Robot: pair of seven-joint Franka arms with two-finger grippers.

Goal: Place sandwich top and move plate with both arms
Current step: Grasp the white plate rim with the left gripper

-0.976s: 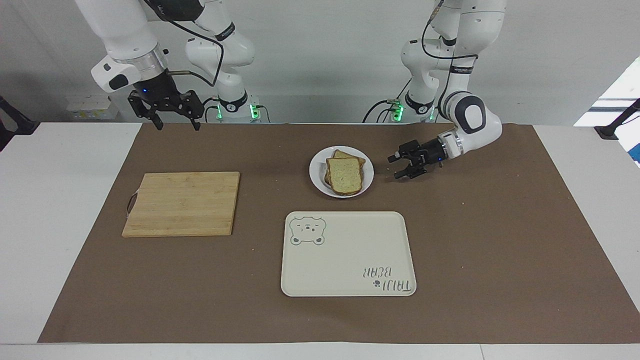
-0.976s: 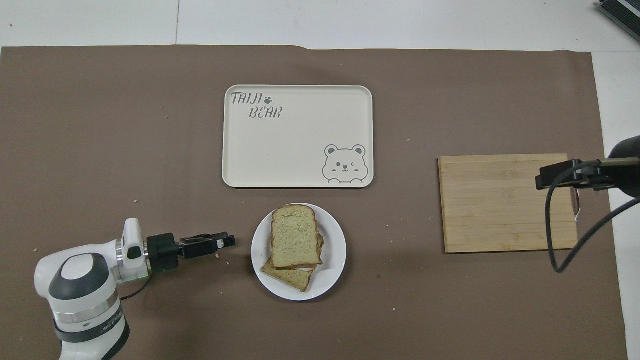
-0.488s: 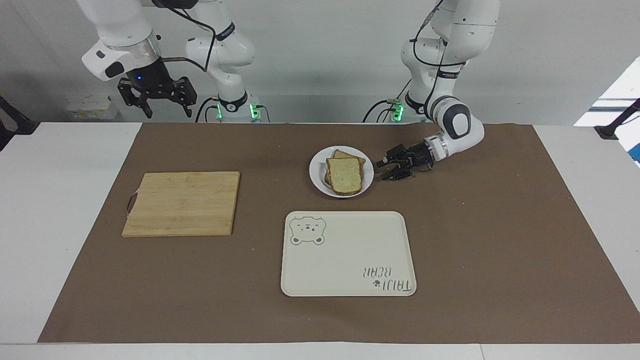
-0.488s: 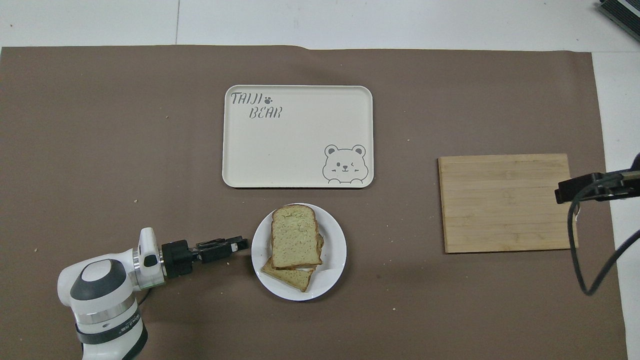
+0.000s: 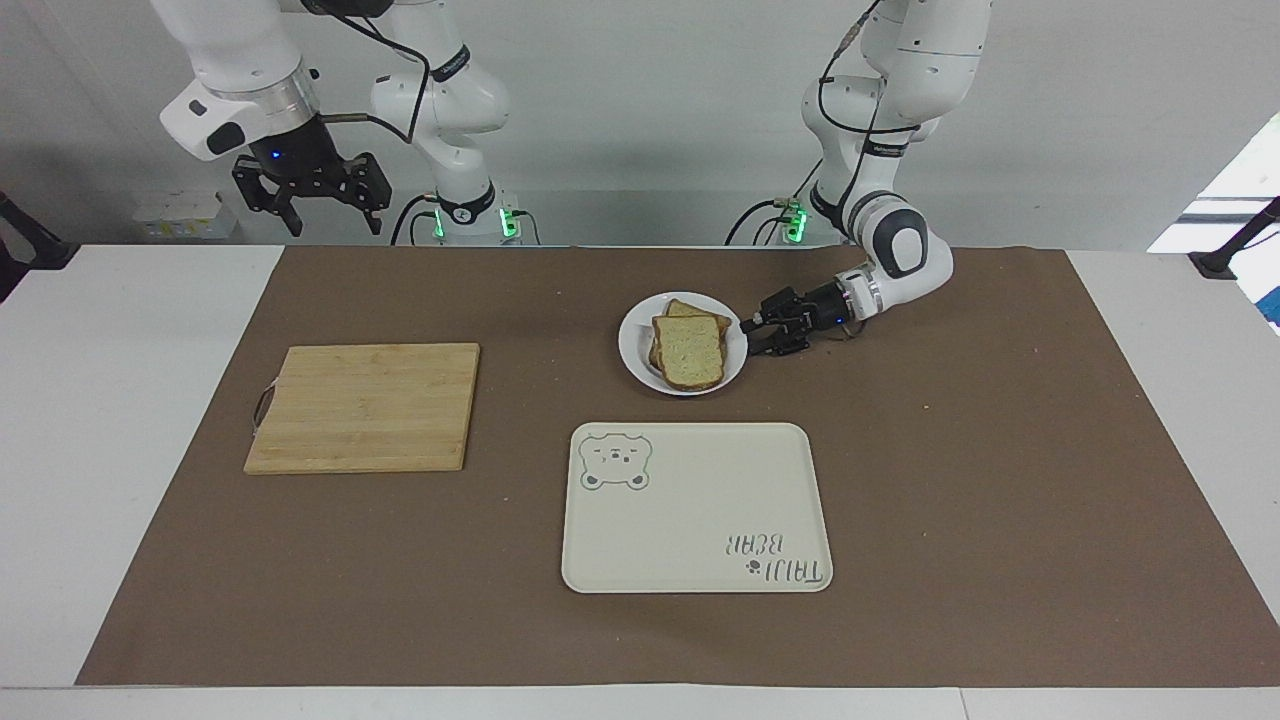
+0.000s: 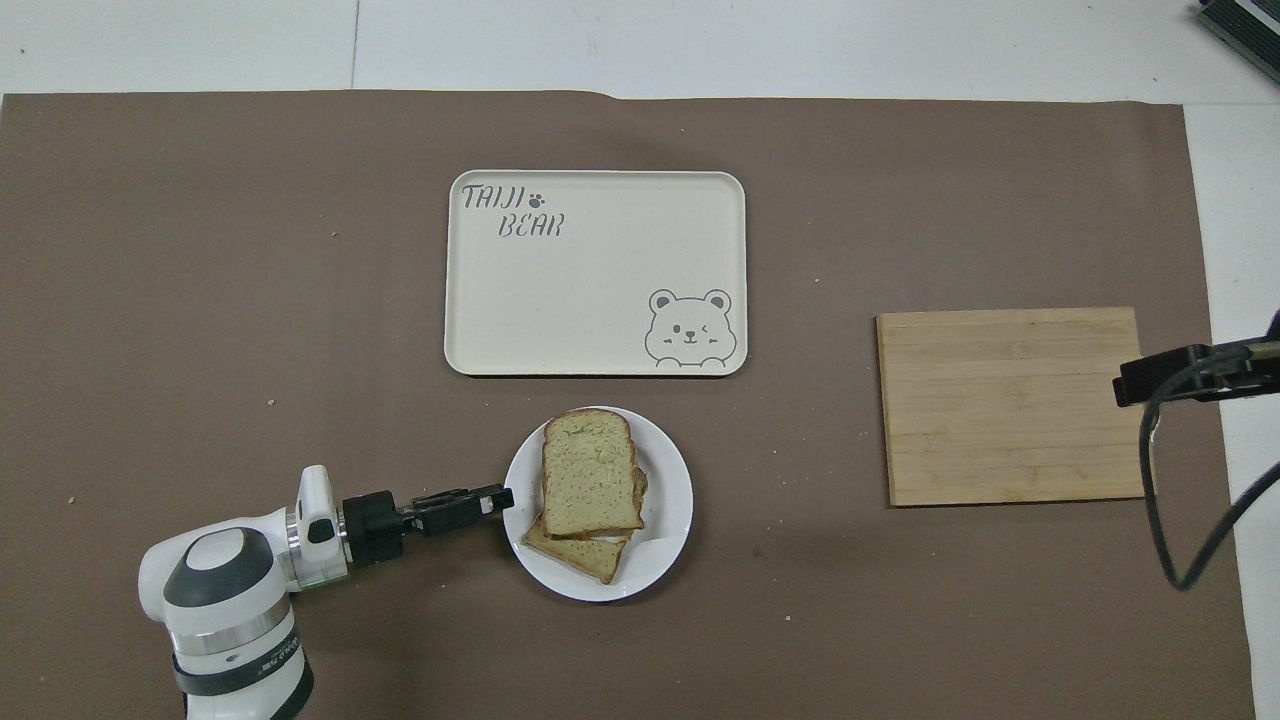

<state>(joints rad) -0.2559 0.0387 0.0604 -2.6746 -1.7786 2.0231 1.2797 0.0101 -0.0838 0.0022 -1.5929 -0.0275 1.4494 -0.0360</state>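
Facing view, plate (image 5: 634,362) rim at left tool (image 5: 752,337)

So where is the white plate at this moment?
The plate sits mid-table on the brown mat, nearer to the robots than the bear tray, with the left end effector at its rim.

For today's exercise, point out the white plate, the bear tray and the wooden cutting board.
white plate (image 6: 668,500), overhead view, bare rim.
bear tray (image 6: 600,290), overhead view, bare middle.
wooden cutting board (image 5: 365,405), facing view, centre of top.

Bright, even light from above — soft, short shadows — sharp focus throughout.
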